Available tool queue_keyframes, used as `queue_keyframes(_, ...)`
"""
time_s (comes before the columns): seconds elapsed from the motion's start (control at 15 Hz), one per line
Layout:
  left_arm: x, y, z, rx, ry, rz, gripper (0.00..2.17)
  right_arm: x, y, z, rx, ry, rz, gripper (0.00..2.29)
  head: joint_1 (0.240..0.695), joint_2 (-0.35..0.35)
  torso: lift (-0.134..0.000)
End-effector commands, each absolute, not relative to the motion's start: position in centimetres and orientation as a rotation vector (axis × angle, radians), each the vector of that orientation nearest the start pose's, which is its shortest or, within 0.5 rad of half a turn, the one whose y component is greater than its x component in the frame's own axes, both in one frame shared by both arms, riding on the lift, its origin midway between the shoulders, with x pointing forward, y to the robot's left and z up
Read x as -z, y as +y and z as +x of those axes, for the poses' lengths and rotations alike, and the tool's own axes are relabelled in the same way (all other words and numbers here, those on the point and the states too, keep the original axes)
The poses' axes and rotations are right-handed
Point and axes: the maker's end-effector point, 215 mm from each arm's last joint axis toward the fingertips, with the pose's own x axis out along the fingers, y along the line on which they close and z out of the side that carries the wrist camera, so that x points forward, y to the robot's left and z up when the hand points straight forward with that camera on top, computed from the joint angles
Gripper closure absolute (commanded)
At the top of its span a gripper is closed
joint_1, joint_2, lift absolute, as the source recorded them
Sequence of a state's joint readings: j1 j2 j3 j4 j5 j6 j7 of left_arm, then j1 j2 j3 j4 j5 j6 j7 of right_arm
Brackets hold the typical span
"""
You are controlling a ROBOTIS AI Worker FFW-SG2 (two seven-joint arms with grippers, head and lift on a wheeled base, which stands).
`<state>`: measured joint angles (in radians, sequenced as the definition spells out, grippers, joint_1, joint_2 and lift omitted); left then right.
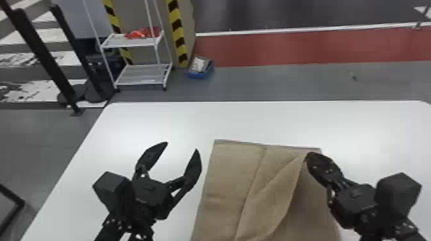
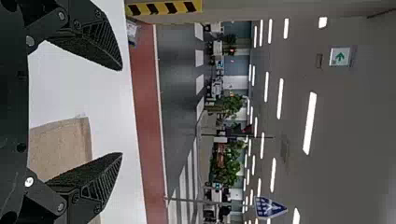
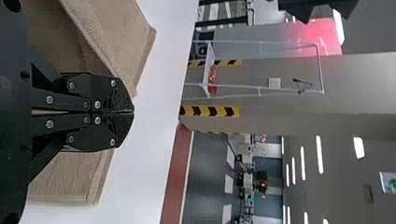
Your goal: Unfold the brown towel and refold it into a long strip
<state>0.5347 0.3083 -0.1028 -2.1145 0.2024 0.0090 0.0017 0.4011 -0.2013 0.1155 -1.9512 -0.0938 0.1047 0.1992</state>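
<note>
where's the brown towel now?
Head view: brown towel on the white table, right of the open left gripper; the right gripper is shut on its raised fold.

left gripper (image 1: 181,146): 2 fingers spread wide | right gripper (image 1: 309,155): 2 fingers closed together

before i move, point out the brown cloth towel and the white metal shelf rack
Brown cloth towel (image 1: 227,179), head view, its left part
White metal shelf rack (image 1: 141,77), head view, its lower shelf
</note>
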Motion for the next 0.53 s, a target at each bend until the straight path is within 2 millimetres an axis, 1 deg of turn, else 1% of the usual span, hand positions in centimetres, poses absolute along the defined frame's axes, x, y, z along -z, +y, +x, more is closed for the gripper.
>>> queue_keyframes(0.0, 33.1, 18.5, 43.3, 0.249, 0.041, 0.011, 0.27, 36.1, -23.5, 45.8, -0.246, 0.113, -0.014, 1.48, 0.695, 0.050, -0.125)
queue_keyframes(0.07, 32.9, 18.0, 43.6, 0.257, 0.036, 0.011, 0.27, 35.5, -27.0, 45.5, -0.191, 0.107, 0.006, 1.48, 0.695, 0.018, -0.125)
queue_keyframes(0.13, 32.8, 17.4, 43.9, 0.266, 0.031, 0.015, 0.27, 35.3, -29.6, 45.2, -0.151, 0.107, 0.016, 1.48, 0.695, -0.024, -0.125)
queue_keyframes(0.2, 32.8, 16.4, 44.4, 0.282, 0.034, 0.021, 0.26, 35.5, -31.6, 44.7, -0.119, 0.111, 0.018, 1.48, 0.695, -0.060, -0.125)
queue_keyframes(0.27, 33.4, 15.4, 45.1, 0.299, 0.045, 0.022, 0.25, 35.9, -32.5, 44.1, -0.107, 0.113, 0.014, 1.48, 0.695, -0.102, -0.125)
queue_keyframes(0.33, 34.0, 14.5, 46.0, 0.313, 0.057, 0.031, 0.22, 36.3, -32.7, 43.5, -0.108, 0.113, 0.012, 1.48, 0.695, -0.140, -0.125)
queue_keyframes(0.4, 34.9, 13.1, 47.0, 0.333, 0.070, 0.038, 0.19, 36.8, -33.0, 42.8, -0.100, 0.112, -0.002, 1.48, 0.695, -0.194, -0.125)
queue_keyframes(0.47, 36.0, 11.9, 48.0, 0.349, 0.093, 0.047, 0.19, 37.7, -34.0, 42.2, -0.078, 0.127, -0.010, 1.48, 0.695, -0.194, -0.125)
